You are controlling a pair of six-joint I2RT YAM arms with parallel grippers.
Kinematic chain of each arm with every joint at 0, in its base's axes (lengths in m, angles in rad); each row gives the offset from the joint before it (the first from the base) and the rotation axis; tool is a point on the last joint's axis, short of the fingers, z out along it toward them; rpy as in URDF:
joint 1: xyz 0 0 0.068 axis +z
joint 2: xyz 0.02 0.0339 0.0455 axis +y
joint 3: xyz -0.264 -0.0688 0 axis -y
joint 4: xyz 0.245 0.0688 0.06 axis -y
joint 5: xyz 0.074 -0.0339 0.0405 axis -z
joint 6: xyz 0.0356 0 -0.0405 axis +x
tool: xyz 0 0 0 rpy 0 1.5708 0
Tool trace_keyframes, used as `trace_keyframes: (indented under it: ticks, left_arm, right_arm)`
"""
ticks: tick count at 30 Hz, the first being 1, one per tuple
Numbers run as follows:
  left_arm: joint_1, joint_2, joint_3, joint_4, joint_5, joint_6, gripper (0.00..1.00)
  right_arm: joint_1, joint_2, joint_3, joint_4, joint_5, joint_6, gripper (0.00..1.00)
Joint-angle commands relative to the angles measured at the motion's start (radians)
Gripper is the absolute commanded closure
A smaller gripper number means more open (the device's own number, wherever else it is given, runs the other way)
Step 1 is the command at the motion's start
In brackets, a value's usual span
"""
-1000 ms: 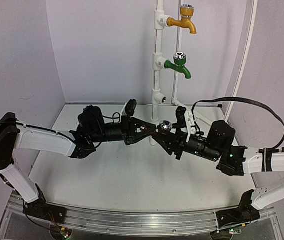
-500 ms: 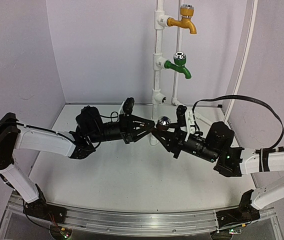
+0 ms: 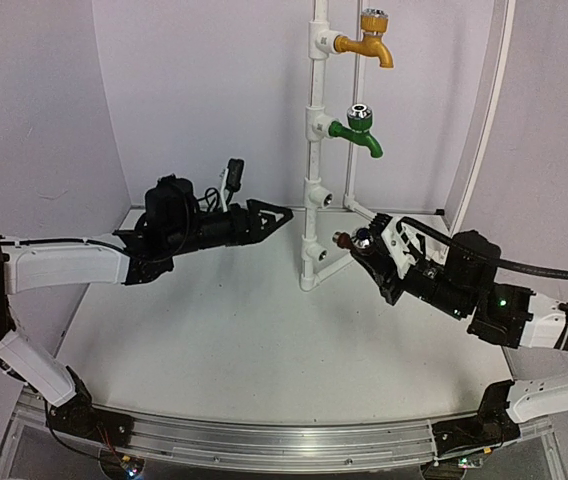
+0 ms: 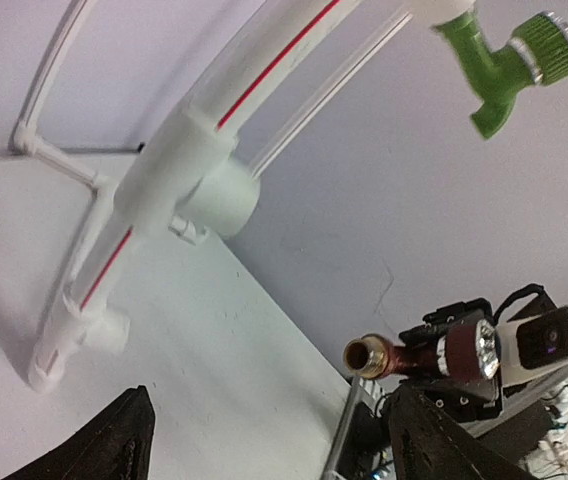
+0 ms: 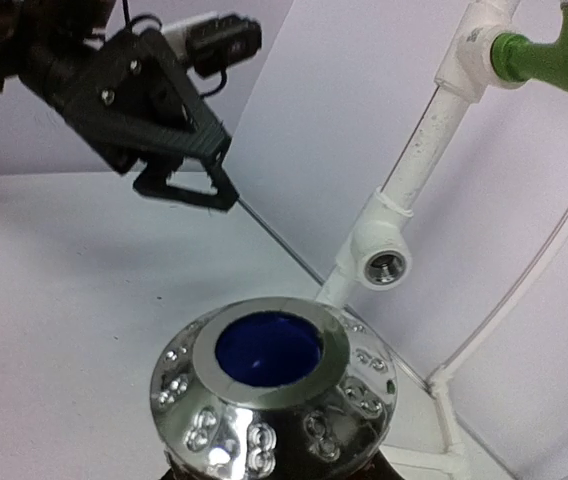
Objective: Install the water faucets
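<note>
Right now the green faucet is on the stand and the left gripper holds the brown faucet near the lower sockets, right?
No: the right gripper holds the brown faucet, as the top external view shows; the left gripper is open and empty. The green faucet is on the stand, and the brown one is near its lower sockets.

Honestly nothing to read here: no lettering, logo or number I can make out on the green faucet (image 3: pixel 356 132), brown faucet (image 4: pixel 409 356), yellow faucet (image 3: pixel 369 46) or white pipe stand (image 3: pixel 314 150).
</note>
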Motion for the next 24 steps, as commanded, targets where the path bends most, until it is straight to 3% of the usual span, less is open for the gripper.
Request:
trace_keyframes:
  ticks: [1,5,13,24]
  left_arm:
    - [0.006,0.033,0.221,-0.171,-0.091,0.319,0.14]
    - [0.032,0.161,0.406,-0.233,-0.016,0.339,0.14]
    - [0.078,0.324,0.625,-0.283,0.095,0.307,0.13]
    - [0.113,0.495,0.833,-0.295,0.197,0.267,0.14]
  right_arm:
    - [-0.007,-0.037,0.101,-0.155,0.136,-0.283,1.00]
    - [-0.028,0.014,0.156,-0.206,0.145,-0.473,1.00]
    - [-0.270,0.069,0.255,-0.233,-0.163,-0.598,1.00]
    - [-0.322,0.200,0.187,0.123,-0.259,-0.786,1.00]
